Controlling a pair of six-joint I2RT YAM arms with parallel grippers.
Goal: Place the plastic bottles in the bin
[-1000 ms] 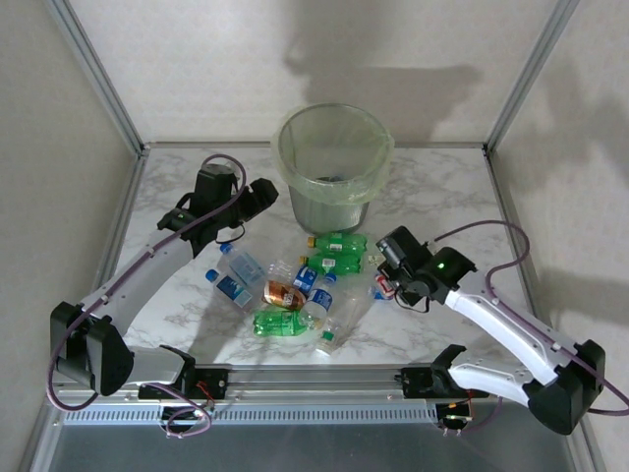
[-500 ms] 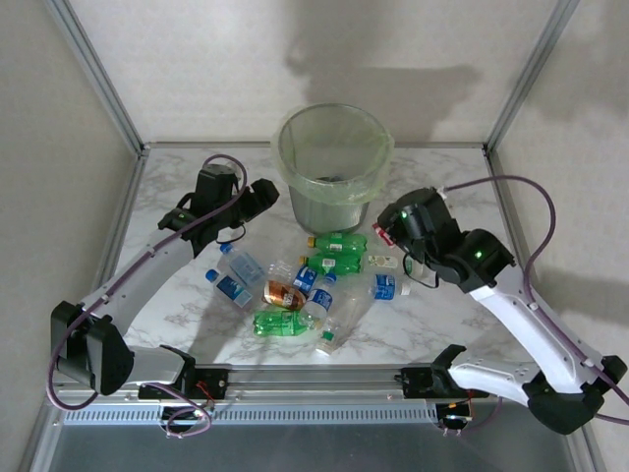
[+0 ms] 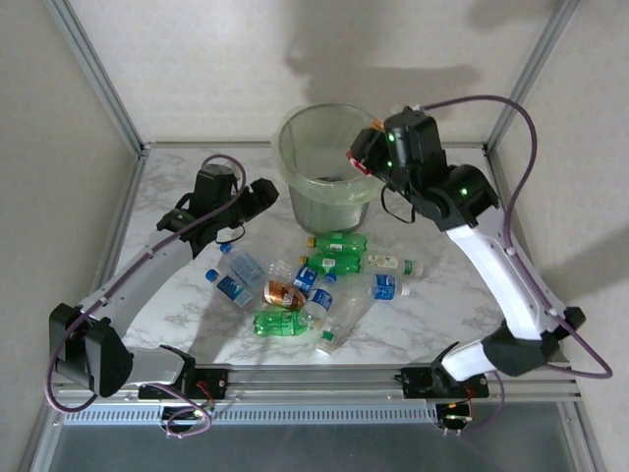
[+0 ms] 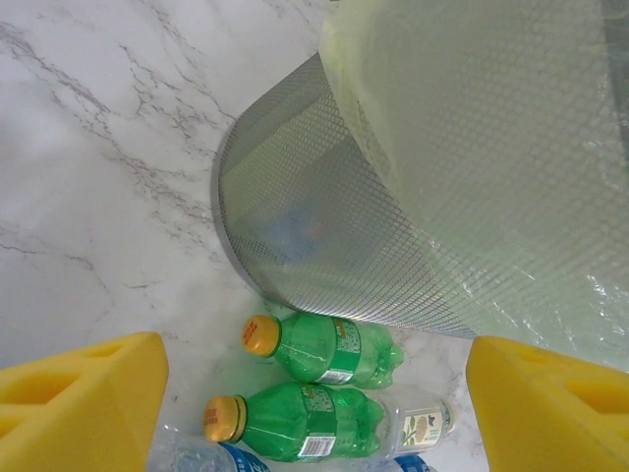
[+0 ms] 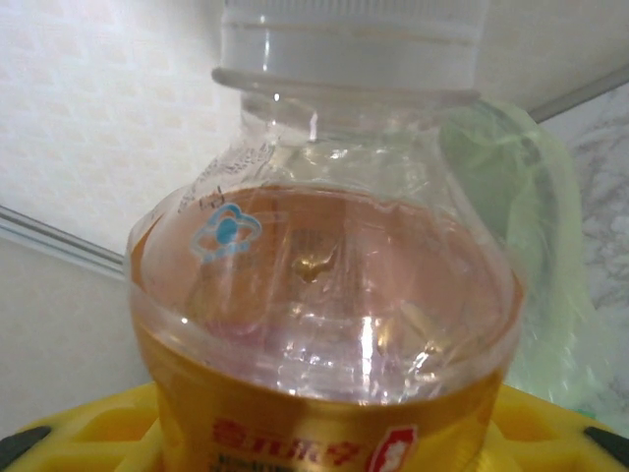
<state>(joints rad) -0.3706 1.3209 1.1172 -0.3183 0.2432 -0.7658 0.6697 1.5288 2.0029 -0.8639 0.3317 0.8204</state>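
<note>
Marble table (image 3: 442, 320) under me, pale walls all round, and my purple cable (image 3: 488, 96) arcs across the upper right of the top view. My left gripper (image 3: 263, 195) hangs left of centre, just beside the bin (image 3: 334, 205), with its yellow foam pads (image 4: 84, 398) spread wide and gripping nothing. Past them, in the left wrist view, two green bottles (image 4: 329, 349) lie side by side, orange caps pointing left, close under the mesh wall. My right gripper (image 3: 362, 157) is in the upper middle of the top view, at the bin's right rim, clamped on the amber-labelled bottle (image 5: 324, 324). It's clear plastic with a white cap and a gold-orange label with red print, seated against my yellow pad. The other plastic bottles (image 3: 314, 285) lie in a loose heap at the centre of the table, just below the bin: green ones, clear ones with blue labels, a brown one. The bin is grey mesh with a pale green bag liner (image 3: 290, 162) folded over its rim. Something dark lies at its bottom, and through the mesh I see blurred blue and reddish shapes I cannot name.
</note>
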